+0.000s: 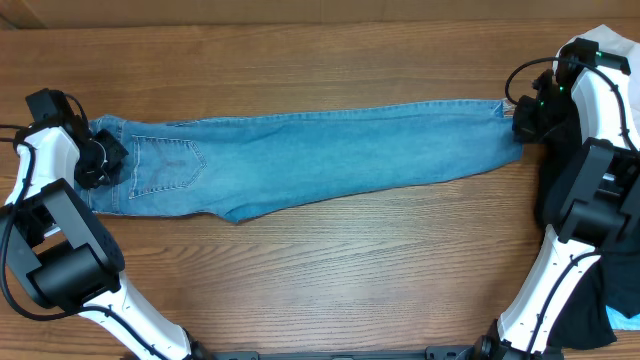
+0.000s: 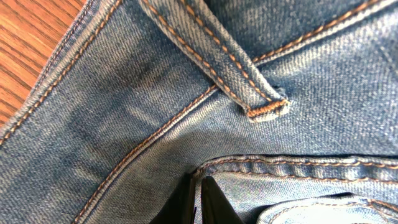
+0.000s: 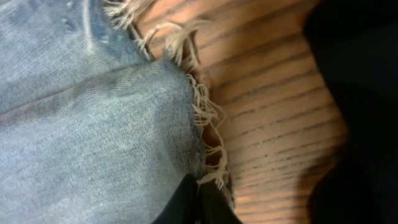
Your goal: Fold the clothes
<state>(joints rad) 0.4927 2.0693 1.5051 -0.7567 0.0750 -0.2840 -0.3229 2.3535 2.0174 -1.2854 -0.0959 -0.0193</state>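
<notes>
Overhead, the light blue jeans point(image 1: 320, 155) lie stretched flat across the wooden desk point(image 1: 300, 290), doubled leg over leg, the waist at the left end and the ankles at the right, with a stitched back pocket point(image 1: 165, 160) facing up. The left claw point(image 1: 100, 160) sits at the waist end and the right claw point(image 1: 522, 118) at the ankle end. On the left wrist camera the dark fingers are pressed nearly together over a fold of the waistband, pinching the denim just below a belt loop point(image 2: 224, 62). On the right wrist camera the fingers are likewise narrowed onto the edge of the leg beside the frayed hem point(image 3: 205, 118), with bare wood and a black garment point(image 3: 360, 93) just beyond it
</notes>
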